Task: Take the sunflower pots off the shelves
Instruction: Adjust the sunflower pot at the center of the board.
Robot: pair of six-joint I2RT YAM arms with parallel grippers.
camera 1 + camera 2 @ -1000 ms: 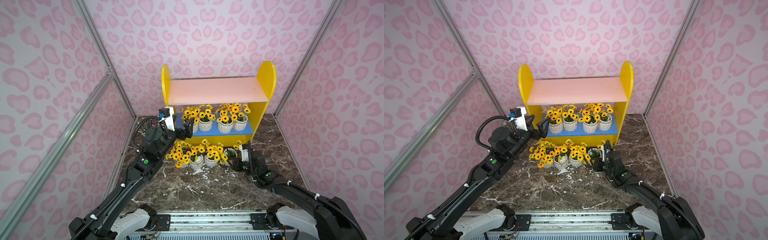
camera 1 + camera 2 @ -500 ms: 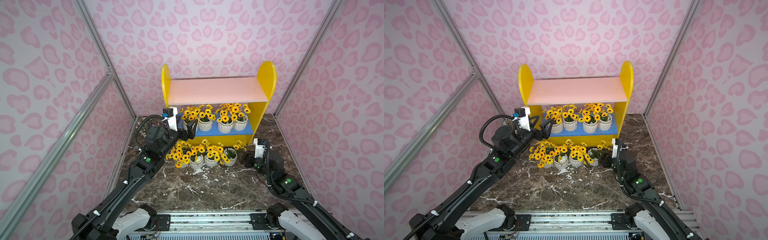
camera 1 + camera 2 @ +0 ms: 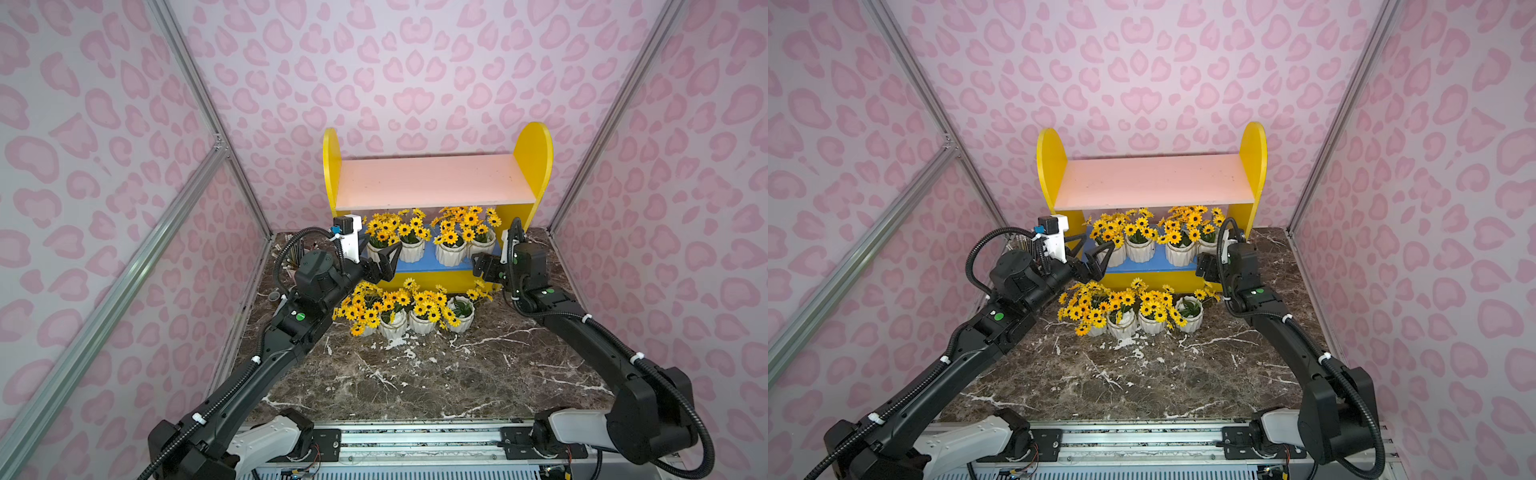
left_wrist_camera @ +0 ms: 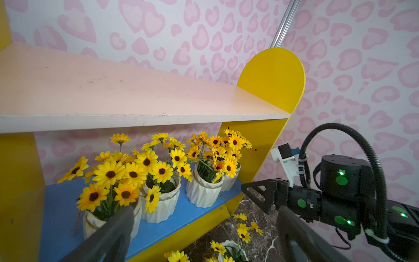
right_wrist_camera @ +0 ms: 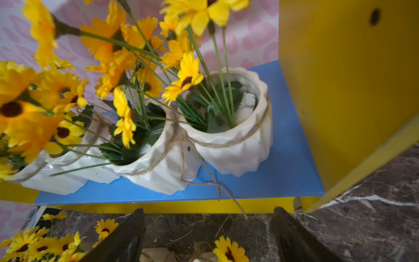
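Meanwhile, both hands are hanging wide and empty at the shelves (image 3: 331, 174), the left hand (image 3: 382, 249) by the leftmost of four pots (image 3: 451, 254) on the blue board (image 3: 432, 266), the right hand (image 3: 478, 268) by the rightmost. They are standing tight together, blooms (image 3: 457, 220) tangling under the pink board (image 3: 432, 180) and twine (image 5: 213, 179) trailing over the edge, so a pull is risking dragging a neighbour off. Panels (image 3: 534, 158) are hemming both ends and four more pots (image 3: 419, 322) are crowding the front, leaving open bench (image 3: 415, 374) only toward its near edge.
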